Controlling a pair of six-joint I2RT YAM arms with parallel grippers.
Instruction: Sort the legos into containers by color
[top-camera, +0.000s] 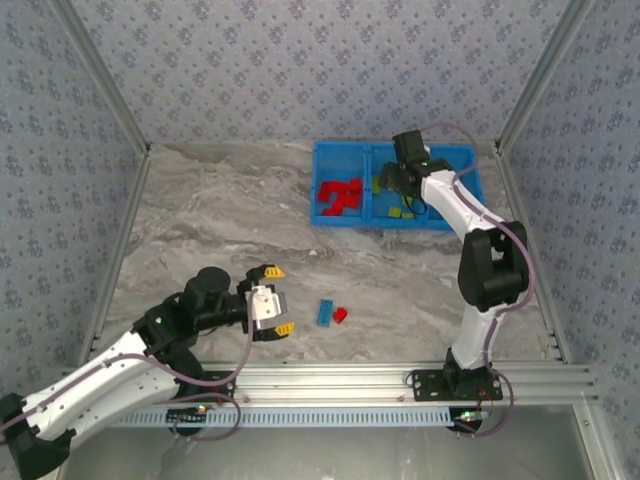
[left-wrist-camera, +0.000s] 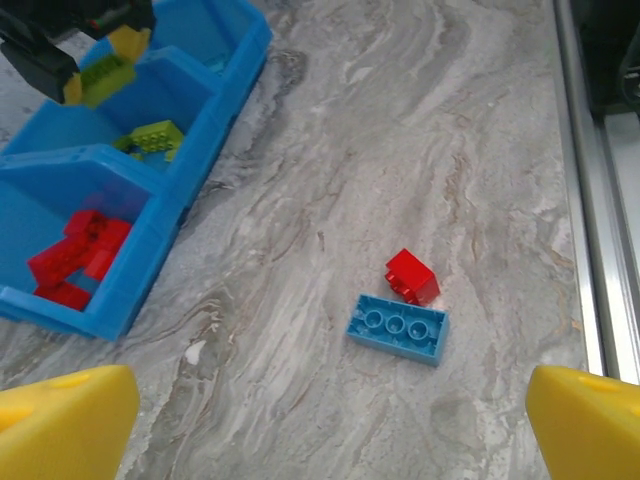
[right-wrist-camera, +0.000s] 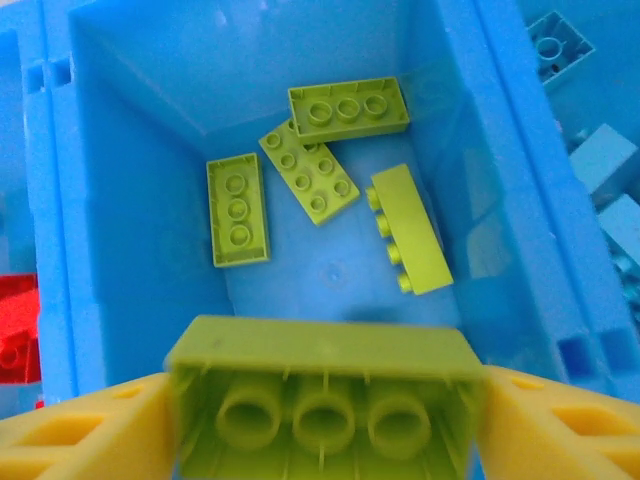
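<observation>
right pincer (right-wrist-camera: 320, 425) is clamped on a lime brick (right-wrist-camera: 320, 380), hollow underside toward its camera, hanging over the middle compartment (right-wrist-camera: 330, 275) of the blue bin (top-camera: 340, 150). several more lime bricks (right-wrist-camera: 345, 107) lie loose on that floor (one tipped on its side). red bricks (top-camera: 338, 197) sit in the next compartment on one side, light blue bricks (right-wrist-camera: 600, 160) on the other. left pincer (left-wrist-camera: 320, 425) hangs with fingers wide apart above the worktop (left-wrist-camera: 400, 120), where a single blue brick (left-wrist-camera: 397, 327) and a small red brick (left-wrist-camera: 411, 276) lie just beside each other.

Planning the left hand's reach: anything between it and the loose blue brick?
Nothing: bare tabletop separates left hand from blue brick, per left wrist view.
</observation>
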